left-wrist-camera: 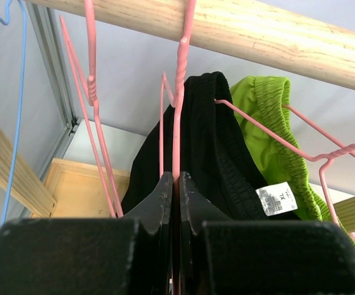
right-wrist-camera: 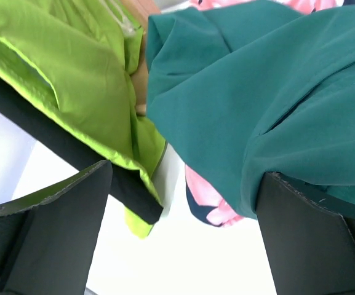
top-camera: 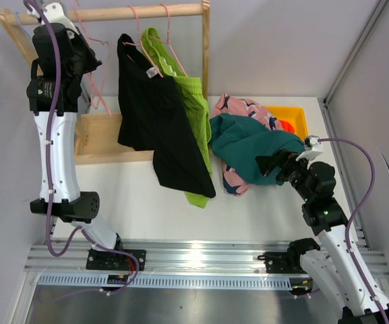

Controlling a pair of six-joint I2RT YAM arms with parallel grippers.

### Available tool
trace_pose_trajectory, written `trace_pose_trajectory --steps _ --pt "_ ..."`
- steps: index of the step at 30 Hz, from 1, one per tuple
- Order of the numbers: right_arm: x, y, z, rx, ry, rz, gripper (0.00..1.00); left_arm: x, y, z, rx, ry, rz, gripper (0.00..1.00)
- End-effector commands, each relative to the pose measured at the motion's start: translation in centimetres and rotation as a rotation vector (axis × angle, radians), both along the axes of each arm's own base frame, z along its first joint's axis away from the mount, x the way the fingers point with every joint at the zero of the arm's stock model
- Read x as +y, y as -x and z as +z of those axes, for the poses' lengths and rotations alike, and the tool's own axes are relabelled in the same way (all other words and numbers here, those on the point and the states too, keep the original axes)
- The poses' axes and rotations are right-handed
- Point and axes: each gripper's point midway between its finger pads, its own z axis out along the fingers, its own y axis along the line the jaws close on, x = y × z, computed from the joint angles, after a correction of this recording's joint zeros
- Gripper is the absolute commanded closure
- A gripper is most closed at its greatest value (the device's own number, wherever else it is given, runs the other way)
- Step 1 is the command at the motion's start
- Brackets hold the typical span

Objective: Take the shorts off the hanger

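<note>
Your left claw (left-wrist-camera: 176, 184) is raised to the wooden rod (top-camera: 113, 13) and pinched narrow on the wire of a pink hanger (left-wrist-camera: 178, 110). You cannot tell whether that hanger carries any garment.

Two pairs hang from the rod on pink hangers. The black shorts (top-camera: 147, 115) are long and drooping, with a white label (left-wrist-camera: 277, 198) at the waistband. The lime green shorts (top-camera: 193, 101) hang just beside them on the right, with a gathered elastic waist.

Three pairs are off the rod. The teal shorts (top-camera: 248, 145) lie crumpled on the table (top-camera: 127, 196), on top of the pink shorts (top-camera: 245, 106) with navy splotches. The orange shorts (top-camera: 286, 125) sit in a yellow bin (top-camera: 295, 113) behind them.

Your right claw (right-wrist-camera: 186, 175) stands wide and grips nothing, though teal fabric drapes against one finger (right-wrist-camera: 312, 239).
</note>
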Motion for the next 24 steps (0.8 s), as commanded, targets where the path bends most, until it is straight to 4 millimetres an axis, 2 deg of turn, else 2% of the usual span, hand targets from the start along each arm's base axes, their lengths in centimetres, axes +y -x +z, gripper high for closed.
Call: trace_pose_trajectory --steps 1,3,4,6,7,9,10,11,12,13,14,15,16,17,18,19,20,24 --pt "0.1 0.5 0.5 -0.009 0.015 -0.005 0.01 -0.1 0.2 2.9 -0.094 0.000 -0.022 1.00" --pt "0.2 0.7 0.9 -0.016 0.022 -0.004 0.01 -0.1 0.3 2.0 -0.067 0.007 -0.021 1.00" --pt "-0.3 0.6 1.1 -0.013 0.032 -0.038 0.01 -0.1 0.3 1.5 -0.054 0.009 -0.020 0.99" --pt "-0.8 0.4 1.4 -0.010 0.050 -0.070 0.01 -0.1 1.2 1.9 -0.063 0.009 -0.018 0.91" --pt "-1.4 0.2 1.2 -0.005 0.077 -0.097 0.01 0.0 1.2 1.3 -0.048 0.008 -0.017 0.72" --pt "-2.2 -0.7 1.5 0.005 0.108 -0.151 0.01 0.2 2.1 2.2 -0.074 0.003 -0.010 0.50" --pt "-3.3 -1.1 1.2 0.029 0.143 -0.210 0.01 0.2 2.4 2.5 -0.081 0.003 -0.007 0.33" --pt "-3.9 -1.6 2.6 0.019 0.149 -0.246 0.01 0.2 2.6 2.8 -0.088 0.003 -0.007 0.29" --pt "-4.4 -2.7 1.6 0.080 0.184 -0.282 0.01 0.2 3.0 3.2 -0.096 0.003 -0.008 0.25" --pt "-5.2 -2.9 0.9 0.141 0.221 -0.322 0.01 0.1 3.2 3.4 -0.101 0.007 -0.012 0.21" --pt "-6.7 -3.6 2.9 0.134 0.230 -0.417 0.01 0.1 3.7 4.2 -0.120 0.012 -0.015 0.19" --pt "-7.3 -4.8 1.6 0.210 0.277 -0.459 0.01 0.0 3.9 4.3 -0.122 0.016 -0.021 0.08" --pt "-8.1 -4.7 0.9 0.267 0.318 -0.495 0.01 -0.2 4.5 4.8 -0.132 0.021 -0.030 0.01" --pt "-8.5 -5.2 1.0 0.283 0.343 -0.522 0.01 -0.4 4.9 5.0 -0.139 0.031 -0.037 0.01" --pt "-9.0 -5.6 2.3 0.275 0.351 -0.555 0.01 -0.5 5.3 5.3 -0.145 0.035 -0.043 0.01" --pt "-9.1 -5.9 1.6 0.311 0.376 -0.558 0.01 -0.6 6.3 6.1 -0.169 0.043 -0.050 0.01" --pt "-9.1 -6.0 1.9 0.310 0.375 -0.562 0.00 -0.8 6.7 6.1 -0.170 0.056 -0.058 0.01" --pt "-8.8 -5.1 3.7 0.262 0.326 -0.560 0.00 -2.1 8.4 6.4 -0.182 0.088 -0.119 0.01"
